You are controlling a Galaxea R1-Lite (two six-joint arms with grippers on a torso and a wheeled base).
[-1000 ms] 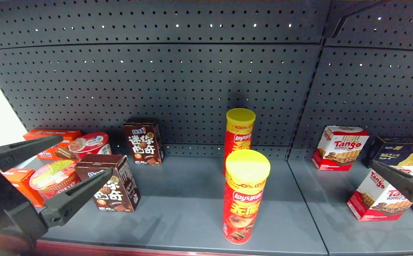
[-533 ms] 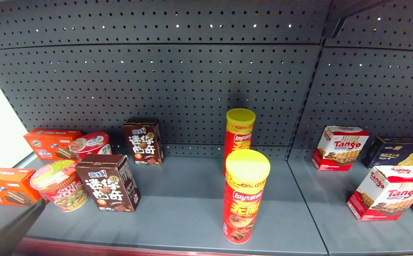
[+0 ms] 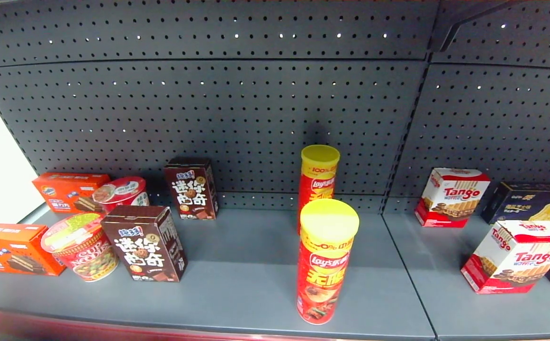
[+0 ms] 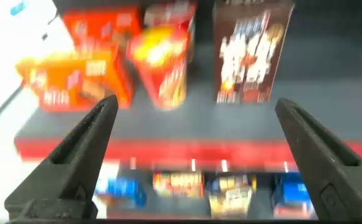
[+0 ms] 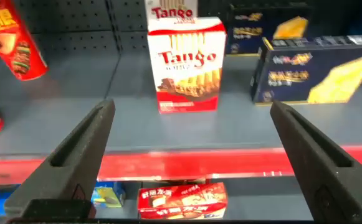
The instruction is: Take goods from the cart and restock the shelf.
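the shelf (image 3: 237,289) runs across the lower frame, goods (image 3: 144,244) on it. the tall chip can (image 3: 324,265), lower middle, stands near the front edge; an arm bringing more could knock it over. left gripper (image 4: 196,104) and right gripper (image 5: 191,107) are wide open, empty.

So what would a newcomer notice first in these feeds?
Two red chip cans with yellow lids stand upright in the middle of the shelf, the front can before the rear can. The left gripper and right gripper hang open and empty off its red front edge.
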